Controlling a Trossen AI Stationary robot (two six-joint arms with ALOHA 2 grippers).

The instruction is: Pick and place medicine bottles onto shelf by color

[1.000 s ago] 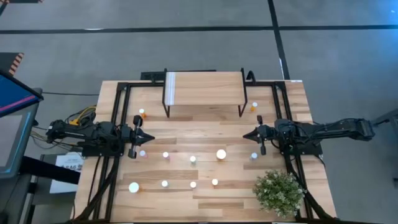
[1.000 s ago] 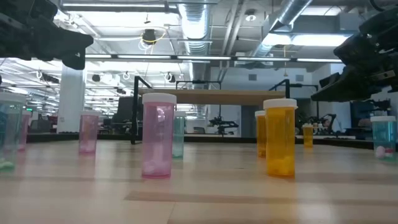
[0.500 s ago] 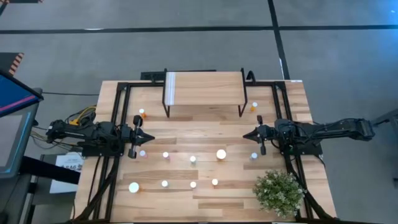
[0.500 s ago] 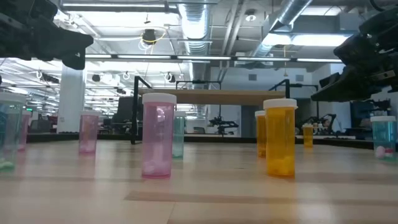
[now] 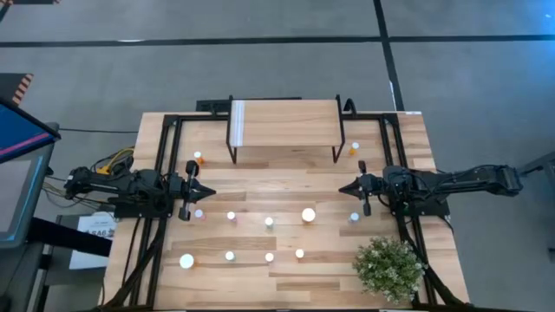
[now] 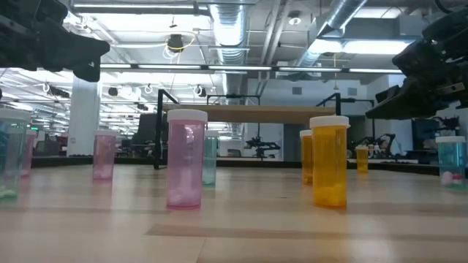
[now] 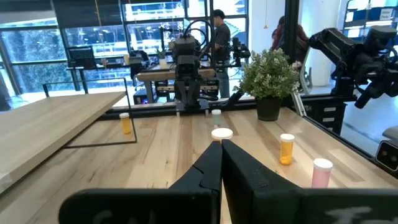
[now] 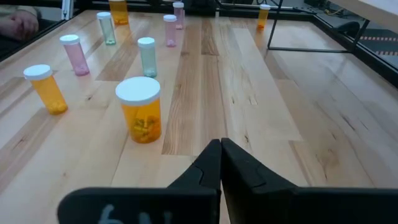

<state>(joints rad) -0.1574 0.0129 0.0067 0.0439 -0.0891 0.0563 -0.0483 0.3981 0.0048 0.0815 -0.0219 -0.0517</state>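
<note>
Several small white-capped medicine bottles stand upright on the wooden table, among them a large orange one (image 5: 309,214) mid-table, another large one (image 5: 186,260) at the near left, a pink one (image 5: 199,213) and a bluish one (image 5: 354,217). The light-wood shelf (image 5: 284,121) stands at the far middle on black legs, its white strip (image 5: 238,124) on the left, with nothing on top. My left gripper (image 5: 211,191) hovers shut and empty at the table's left. My right gripper (image 5: 341,189) hovers shut and empty at the right. The two point at each other.
A green potted plant (image 5: 388,267) stands at the near right corner. Single orange bottles stand beside the shelf's left leg (image 5: 198,158) and right leg (image 5: 355,148). Bare wood lies between the two grippers, in front of the shelf. Black frame rails run along both table sides.
</note>
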